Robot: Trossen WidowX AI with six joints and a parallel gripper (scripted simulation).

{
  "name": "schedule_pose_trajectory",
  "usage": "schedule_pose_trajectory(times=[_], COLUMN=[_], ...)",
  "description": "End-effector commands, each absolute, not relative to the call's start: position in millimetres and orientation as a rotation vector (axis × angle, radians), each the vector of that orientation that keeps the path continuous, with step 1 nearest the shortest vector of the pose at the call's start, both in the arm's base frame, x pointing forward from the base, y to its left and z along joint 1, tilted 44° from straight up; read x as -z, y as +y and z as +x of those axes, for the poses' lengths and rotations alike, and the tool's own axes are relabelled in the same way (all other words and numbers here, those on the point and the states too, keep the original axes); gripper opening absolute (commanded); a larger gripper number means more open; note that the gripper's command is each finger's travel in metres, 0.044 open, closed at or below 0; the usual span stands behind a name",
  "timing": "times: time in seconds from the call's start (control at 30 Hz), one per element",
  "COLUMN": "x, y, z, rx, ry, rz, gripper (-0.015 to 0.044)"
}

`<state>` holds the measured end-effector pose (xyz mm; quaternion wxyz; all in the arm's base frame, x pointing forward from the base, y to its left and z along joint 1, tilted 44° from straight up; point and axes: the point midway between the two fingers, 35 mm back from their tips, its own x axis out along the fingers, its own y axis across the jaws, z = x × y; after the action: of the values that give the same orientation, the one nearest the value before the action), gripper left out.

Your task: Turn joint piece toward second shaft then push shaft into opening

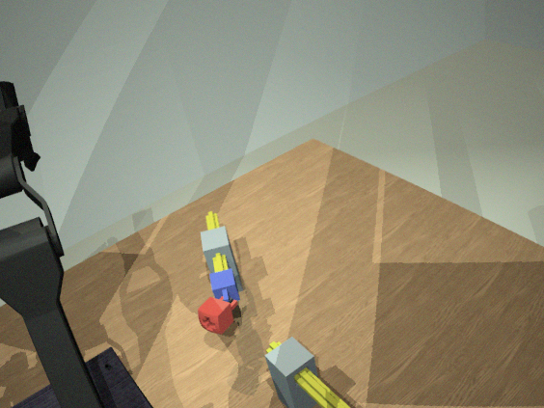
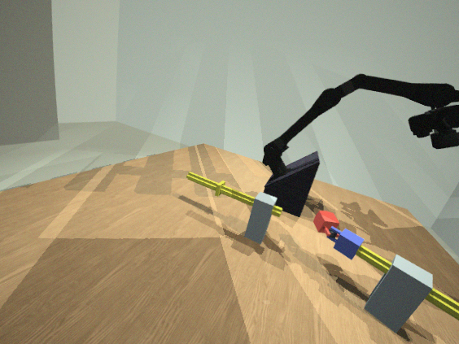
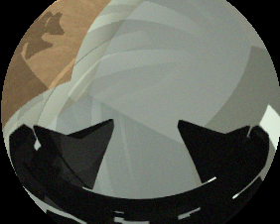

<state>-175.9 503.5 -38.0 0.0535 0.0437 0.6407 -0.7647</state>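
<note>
The red joint piece (image 1: 215,310) (image 2: 326,221) hangs by a small hinge from the blue yoke (image 1: 222,281) (image 2: 348,243) on the end of the first yellow shaft (image 1: 220,262) (image 2: 373,259). Its opening faces the lower left in the top view, turned aside from the second shaft's near end. The first grey block (image 1: 214,238) (image 2: 400,291) carries that shaft. The second yellow shaft (image 1: 320,388) (image 2: 240,196) runs through the second grey block (image 1: 289,356) (image 2: 260,219), its end apart from the red piece. My gripper (image 3: 146,123) is open and empty, high above the table, away from both shafts.
The arm's dark base plate (image 1: 122,382) (image 2: 295,188) stands beside the blocks. The black arm (image 1: 53,329) (image 2: 311,116) reaches up from it. A yellow crosspiece (image 2: 220,188) sits on the second shaft's outer part. The wooden table (image 1: 434,310) (image 2: 142,277) carries the blocks.
</note>
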Motion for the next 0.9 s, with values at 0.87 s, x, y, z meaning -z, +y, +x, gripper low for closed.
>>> schedule_pose_trajectory(times=[0.87], x=[64.0], y=[490.0], z=[-124.8], rx=[2.821], ry=[0.936], rz=[0.639], gripper=[0.0440])
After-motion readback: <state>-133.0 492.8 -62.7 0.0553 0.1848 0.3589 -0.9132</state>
